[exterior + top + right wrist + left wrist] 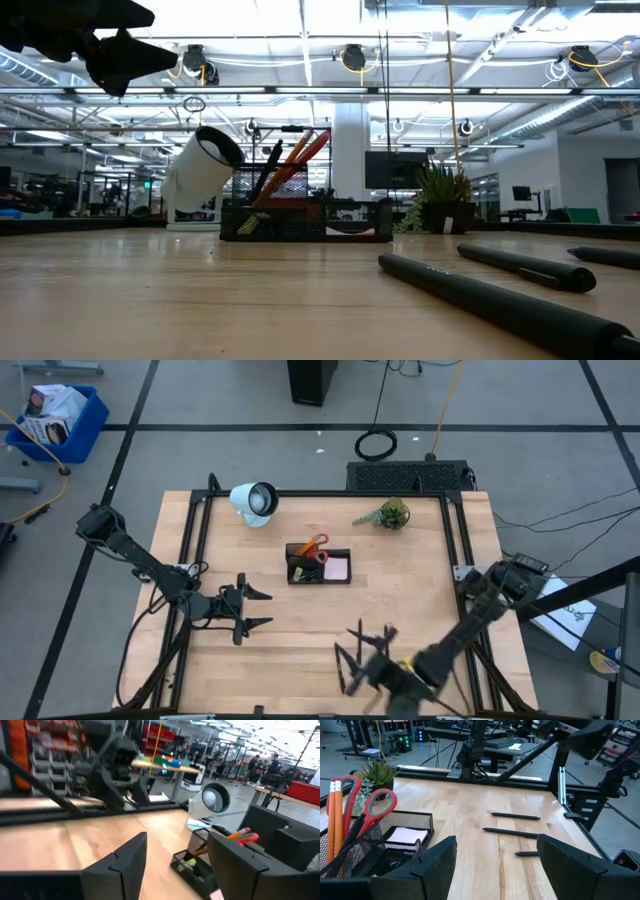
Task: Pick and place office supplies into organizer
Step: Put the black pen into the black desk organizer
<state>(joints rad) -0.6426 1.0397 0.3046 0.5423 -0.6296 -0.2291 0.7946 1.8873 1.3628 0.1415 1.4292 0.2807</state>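
Best to lower the right gripper, fingers spread, squarely over one of the black pens lying on the bench; left gripper waiting, fingers spread. In the organizer mid-bench: red-handled scissors, orange pencils, pink sticky-note pad.

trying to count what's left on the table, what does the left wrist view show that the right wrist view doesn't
Only the left wrist view shows three black pens lying loose on the wood, the green plant, and the white top of the sticky-note pad in the organizer's low tray.

Only the right wrist view shows the white round lamp and a small yellow piece in the organizer.

Both show the black mesh organizer with orange pencils and red-handled scissors, plus that arm's own open jaws.
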